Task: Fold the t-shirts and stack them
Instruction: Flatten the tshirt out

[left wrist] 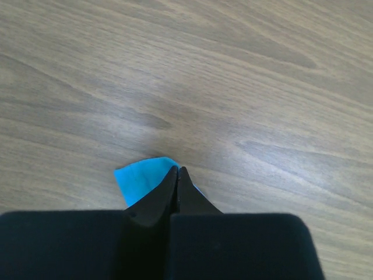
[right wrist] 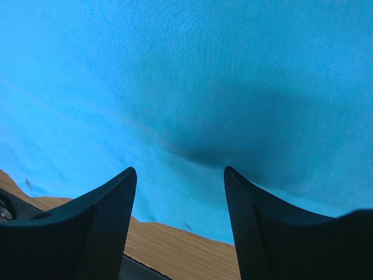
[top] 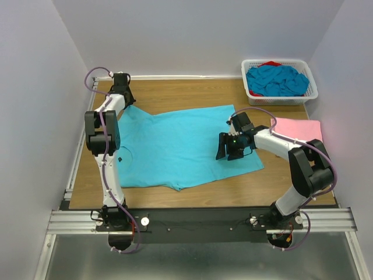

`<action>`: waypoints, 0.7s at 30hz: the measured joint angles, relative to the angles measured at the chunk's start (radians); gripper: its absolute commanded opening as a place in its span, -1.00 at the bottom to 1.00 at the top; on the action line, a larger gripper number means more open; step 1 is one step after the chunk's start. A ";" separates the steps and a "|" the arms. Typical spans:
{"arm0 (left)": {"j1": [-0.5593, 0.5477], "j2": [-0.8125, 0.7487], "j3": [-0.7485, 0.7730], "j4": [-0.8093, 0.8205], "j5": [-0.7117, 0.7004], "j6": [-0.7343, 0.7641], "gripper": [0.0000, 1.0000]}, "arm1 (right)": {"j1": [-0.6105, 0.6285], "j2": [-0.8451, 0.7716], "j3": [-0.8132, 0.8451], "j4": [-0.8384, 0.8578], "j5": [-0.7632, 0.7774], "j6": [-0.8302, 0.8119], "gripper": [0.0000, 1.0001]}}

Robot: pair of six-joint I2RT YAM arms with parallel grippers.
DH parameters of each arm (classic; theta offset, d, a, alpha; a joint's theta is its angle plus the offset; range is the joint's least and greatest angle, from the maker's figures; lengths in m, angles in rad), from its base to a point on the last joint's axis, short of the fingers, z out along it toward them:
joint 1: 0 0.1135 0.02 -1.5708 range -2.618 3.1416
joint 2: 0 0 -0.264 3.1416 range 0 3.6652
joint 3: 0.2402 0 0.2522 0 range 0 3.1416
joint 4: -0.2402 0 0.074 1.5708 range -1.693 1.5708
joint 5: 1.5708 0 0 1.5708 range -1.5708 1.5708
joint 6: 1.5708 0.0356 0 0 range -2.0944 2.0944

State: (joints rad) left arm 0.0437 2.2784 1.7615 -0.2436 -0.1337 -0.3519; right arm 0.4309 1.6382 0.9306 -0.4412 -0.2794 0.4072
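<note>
On wood-grain table (top: 192, 90), smooth turquoise t-shirt (top: 180, 146)

- One turquoise t-shirt (top: 175, 146), spread in the middle of the frame.
- One pink t-shirt (top: 298, 129), folded, at the right edge.
- One white basket (top: 280, 100) at the upper right. Its heap of turquoise cloth (top: 277, 80) is too bunched to count, and one scrap of red cloth (top: 270, 63) shows.
- Two arms: left arm (top: 105, 137), right arm (top: 291, 153).
- Two grippers: left gripper (top: 127, 98), right gripper (top: 228, 154).
- One wooden table (top: 192, 93).
</note>
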 measured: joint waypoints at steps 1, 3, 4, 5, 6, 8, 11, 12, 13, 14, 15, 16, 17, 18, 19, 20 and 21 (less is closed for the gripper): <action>0.000 -0.001 0.000 0.000 0.009 0.002 -1.00 | 0.000 0.000 0.000 0.000 0.000 0.000 0.37; -0.001 -0.015 0.000 -0.007 0.037 0.010 -1.00 | 0.000 0.000 0.000 0.000 0.000 0.000 0.37; -0.002 -0.034 -0.003 -0.008 0.050 0.016 -1.00 | 0.000 0.000 0.000 0.000 0.000 0.000 0.37; -0.005 -0.073 -0.023 0.002 0.071 0.026 -1.00 | 0.000 0.000 0.000 0.000 0.000 0.000 0.37; -0.010 -0.118 -0.048 0.013 0.088 0.035 -1.00 | 0.000 0.000 0.000 0.000 0.000 0.000 0.37; -0.023 -0.234 -0.120 0.055 0.114 0.064 -1.00 | 0.000 0.000 0.000 0.001 0.000 0.000 0.37; -0.054 -0.490 -0.298 0.227 0.167 0.095 -0.94 | 0.000 0.000 0.000 0.002 0.001 0.000 0.38; -0.061 -0.545 -0.340 0.268 0.177 0.098 -0.78 | 0.000 0.000 0.000 0.002 0.001 0.000 0.38; -0.070 -0.623 -0.394 0.338 0.189 0.100 -0.45 | 0.000 -0.001 0.000 0.003 0.001 0.000 0.38; -0.071 -0.656 -0.417 0.375 0.165 0.093 -0.39 | 0.000 -0.002 0.000 0.003 0.001 0.000 0.38; -0.068 -0.667 -0.420 0.387 0.140 0.080 -0.18 | 0.000 -0.004 0.000 0.003 0.001 -0.001 0.38; -0.052 -0.650 -0.401 0.379 0.098 0.070 0.07 | 0.000 -0.007 0.000 0.003 0.002 -0.001 0.38; -0.035 -0.625 -0.367 0.357 0.066 0.056 0.16 | 0.000 -0.010 0.000 0.003 0.002 -0.001 0.38; -0.021 -0.592 -0.333 0.339 0.037 0.041 0.26 | 0.000 -0.012 0.000 0.003 0.002 -0.001 0.38; 0.003 -0.531 -0.295 0.311 -0.001 0.032 0.32 | 0.000 -0.014 0.000 0.003 0.002 -0.002 0.38; 0.013 -0.494 -0.281 0.282 -0.027 0.022 0.39 | 0.000 -0.018 0.000 0.003 0.003 -0.005 0.38; 0.031 -0.448 -0.277 0.243 -0.058 0.009 0.42 | 0.000 -0.019 0.000 0.003 0.003 -0.005 0.38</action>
State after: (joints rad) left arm 0.0742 1.8301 1.4845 -0.0006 -0.1913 -0.3431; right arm 0.4309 1.6188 0.9306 -0.4377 -0.2768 0.4019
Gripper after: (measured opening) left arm 0.648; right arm 0.689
